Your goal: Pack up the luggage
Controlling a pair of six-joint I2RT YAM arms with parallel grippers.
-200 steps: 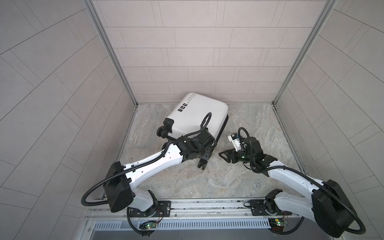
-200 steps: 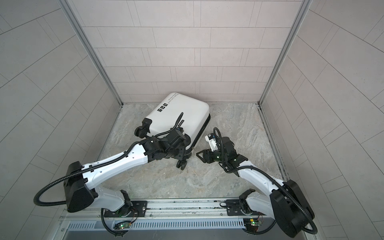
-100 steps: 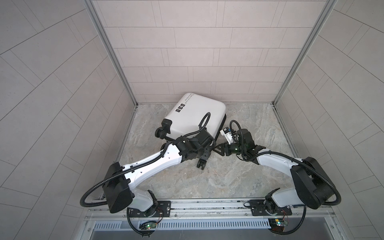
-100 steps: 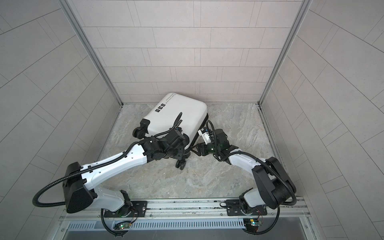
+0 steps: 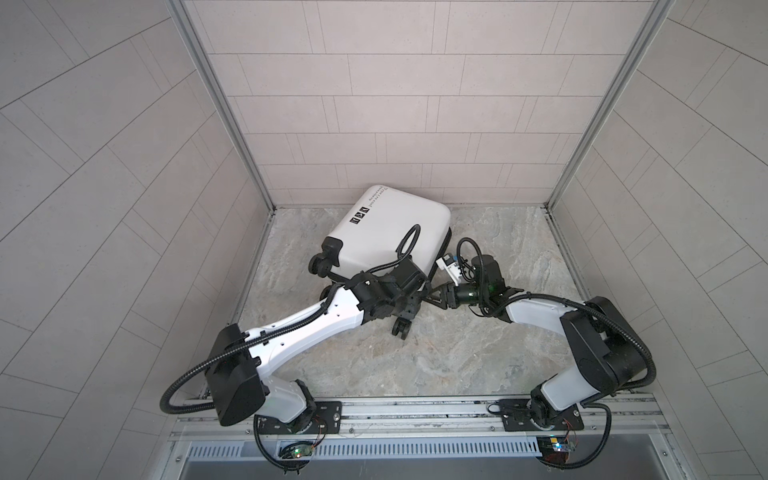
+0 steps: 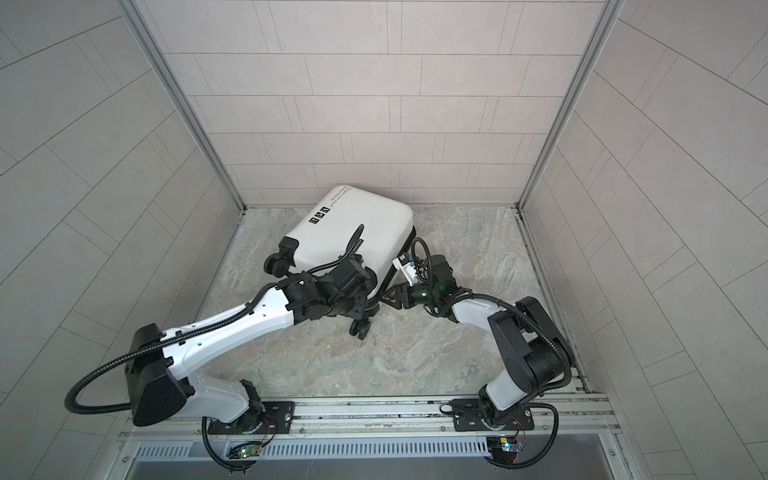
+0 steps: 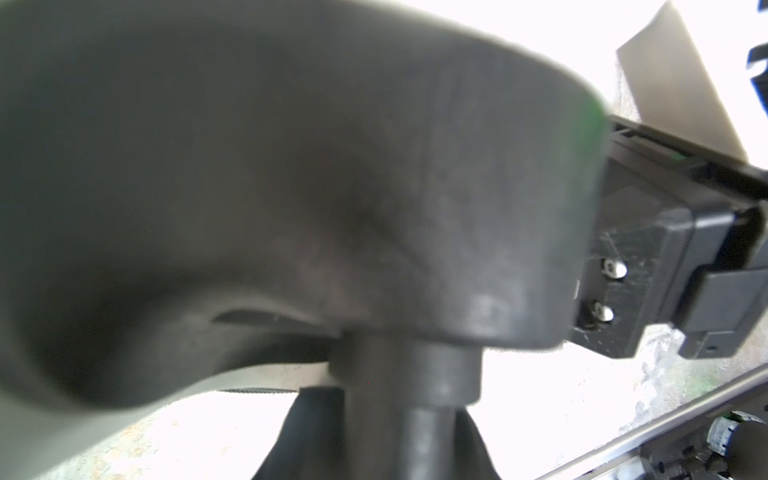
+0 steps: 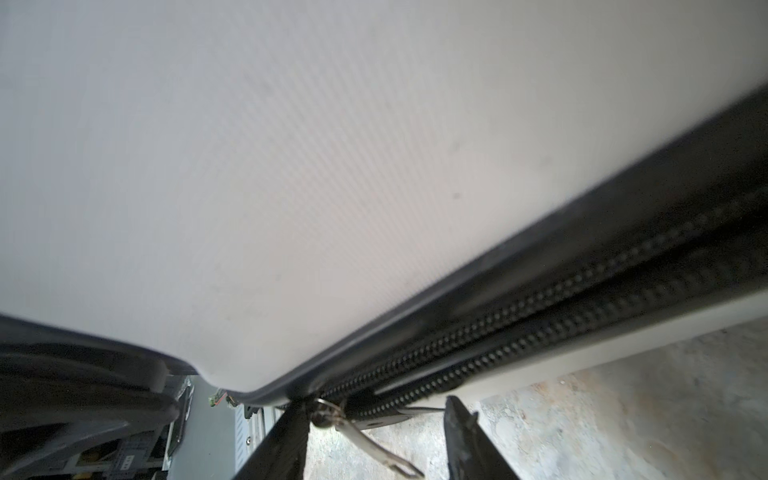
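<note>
Where the suitcase (image 5: 395, 232) is concerned, you will find it in both top views lying flat on the stone-patterned floor (image 5: 457, 361). It sits towards the back, close to the rear wall (image 5: 395, 137), turned at an angle with its white printed face up (image 6: 357, 232). The left gripper (image 5: 409, 303) is at its near corner, just beside a black wheel (image 5: 400, 330). The wrist hides the jaws, so you cannot tell their state from here. The right gripper (image 5: 432, 297) points at the near end of the side seam facing the right arm.

Left wrist view: a dark rounded part (image 7: 291, 187), blurred and very close, fills most of the frame. Both of the gripper's fingers (image 7: 623, 286) show at its edge. You cannot tell whether the jaws are clamped on anything.

Right wrist view: the suitcase (image 8: 291, 166) fills the frame with its white shell, and a black zipper band (image 8: 602, 270) runs along it. The right gripper (image 8: 376, 405) has its jaws released, with the fingers (image 8: 282, 444) apart. A metal zipper pull (image 8: 365, 436) hangs between them, not clamped.
</note>
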